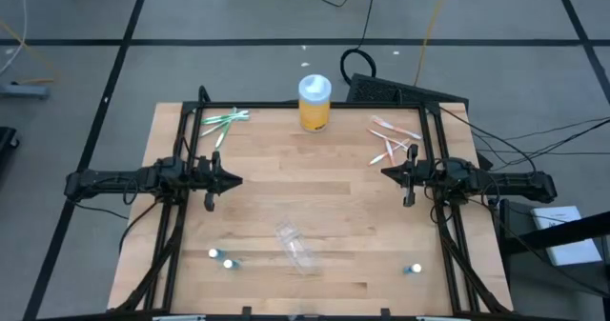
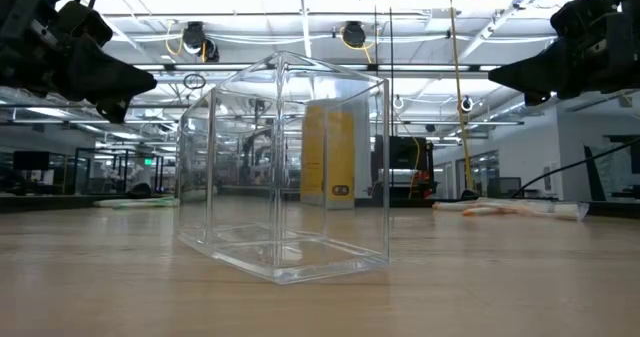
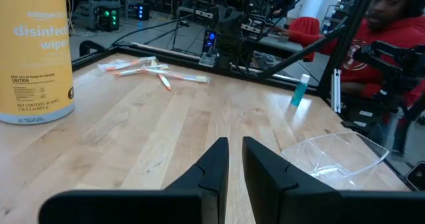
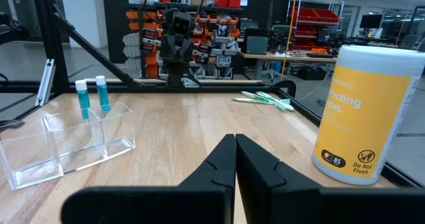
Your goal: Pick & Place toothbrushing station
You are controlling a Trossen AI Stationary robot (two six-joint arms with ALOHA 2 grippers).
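The toothbrushing station (image 1: 296,248) sits near the table's (image 1: 257,197) front edge, midway between both arms, touched by neither. Its thin clear walls could slip or tip under an off-centre pinch. It looks empty; the yellow jar (image 1: 315,103) stays lidded at the back. The left gripper (image 1: 212,180) shows a narrow gap, the right gripper (image 1: 408,176) nearly closed; both hold nothing.
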